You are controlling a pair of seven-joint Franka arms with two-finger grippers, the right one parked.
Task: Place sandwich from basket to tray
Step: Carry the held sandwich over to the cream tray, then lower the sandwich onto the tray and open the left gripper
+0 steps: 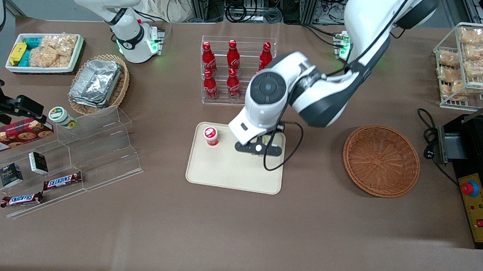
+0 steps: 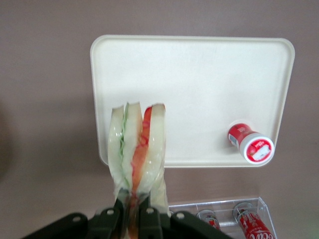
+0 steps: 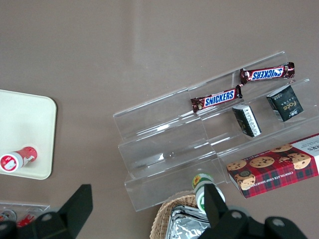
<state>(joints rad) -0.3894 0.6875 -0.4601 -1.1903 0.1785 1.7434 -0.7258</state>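
Between its 2 fingers [image 2: 115, 219], the gripper [image 2: 130, 219] clamps the sandwich [image 2: 138, 152]. Below it lies the tray [image 2: 199, 84]; the basket [image 1: 381, 160] sits well apart.

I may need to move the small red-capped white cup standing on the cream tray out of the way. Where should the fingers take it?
The red-capped white cup stands upright on the cream rectangular tray, so come from above and close across its round body, not its ends. First the gripper, shut on the triangular white-bread sandwich above the tray, must set that down.
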